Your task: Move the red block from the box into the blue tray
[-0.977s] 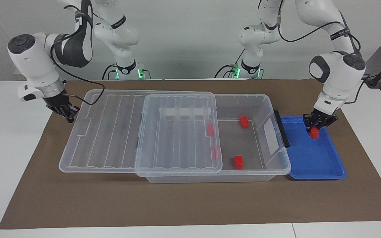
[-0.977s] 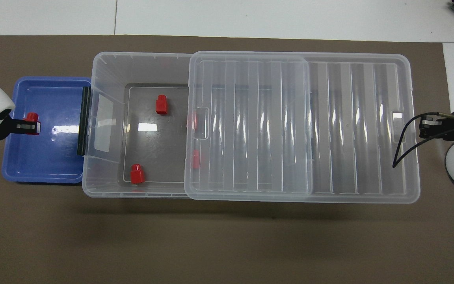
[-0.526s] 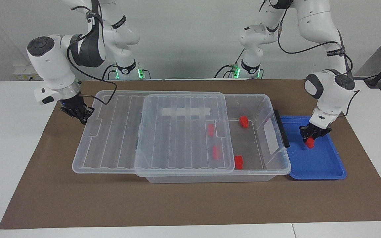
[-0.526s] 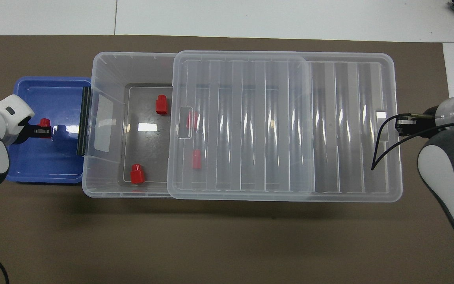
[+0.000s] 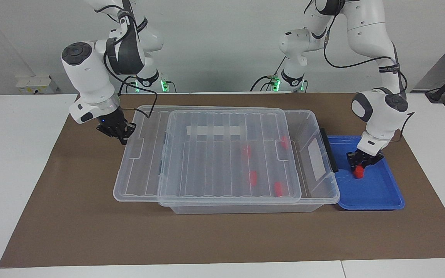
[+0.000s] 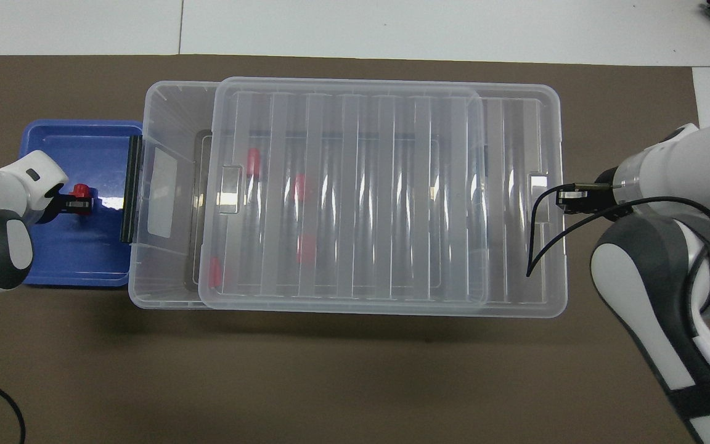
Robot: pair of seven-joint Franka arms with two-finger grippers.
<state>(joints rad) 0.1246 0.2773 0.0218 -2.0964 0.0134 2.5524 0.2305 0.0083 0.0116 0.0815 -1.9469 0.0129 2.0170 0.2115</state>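
Holding the red block (image 5: 358,172) between my closed left gripper (image 5: 362,163) fingers, I am keeping it low over the blue tray (image 5: 377,193), at the middle of the tray; from these views I cannot tell whether the block is touching the tray floor. The blue tray is sitting on the brown mat (image 5: 91,231) at the left arm's end of the table, just beside the box (image 5: 315,200) and its black end clip (image 5: 328,150). My right gripper (image 5: 122,136) is sitting at the edge of the ribbed clear lid (image 5: 207,166) at the right arm's end, fingertips drawn together; whether it is pinching the lid's rim I cannot tell. The lid is lying across most of the box, overhanging it toward the right arm's end and leaving a strip of the box uncovered next to the black clip. Four more red blocks (image 5: 252,177) are lying inside the box, showing dimly through the lid. A white tape strip (image 5: 211,130) is showing through the lid on the box wall nearer to the robots.
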